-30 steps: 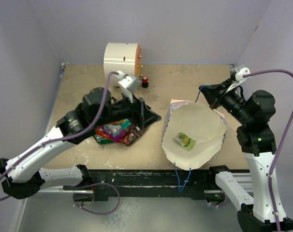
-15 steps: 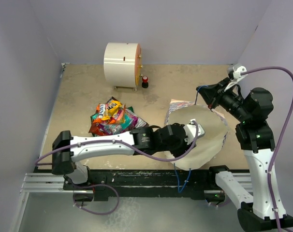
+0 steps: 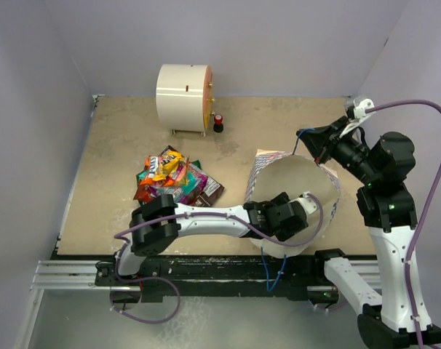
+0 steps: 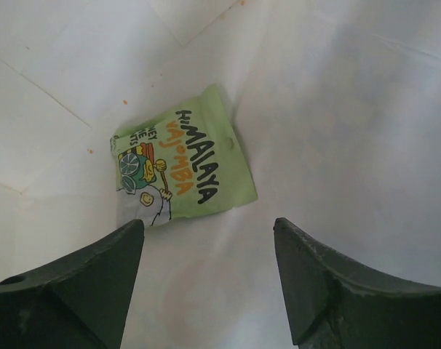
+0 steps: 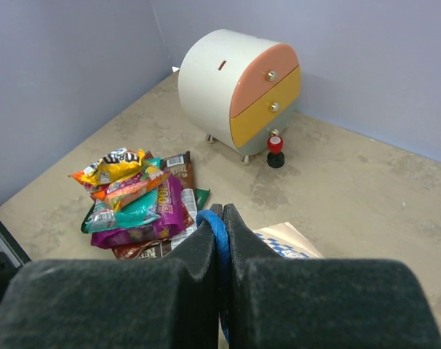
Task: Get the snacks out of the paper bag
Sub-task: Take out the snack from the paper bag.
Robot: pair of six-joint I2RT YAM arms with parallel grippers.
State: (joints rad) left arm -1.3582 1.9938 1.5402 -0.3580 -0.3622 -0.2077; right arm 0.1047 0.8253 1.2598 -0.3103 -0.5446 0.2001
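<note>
The paper bag (image 3: 297, 174) lies on its side at the right, its mouth toward me. My right gripper (image 3: 308, 138) is shut on its blue cord handle (image 5: 219, 227) and holds that edge up. My left gripper (image 4: 207, 222) is inside the bag, open, with nothing between its fingers. A green snack packet (image 4: 180, 171) lies flat on the bag's white inside (image 4: 351, 109), just beyond the fingertips and a little to the left. Several other snacks (image 3: 173, 182) lie in a pile (image 5: 137, 200) on the table left of the bag.
A white drum (image 3: 184, 89) with orange and yellow drawer fronts (image 5: 264, 94) stands at the back. A small red-topped thing (image 3: 218, 122) stands next to it. A second blue cord (image 3: 271, 265) hangs over the table's near edge.
My left arm has swung from the snack pile over to the bag and reached deep into its mouth. The right gripper has kept hold of the handle.
</note>
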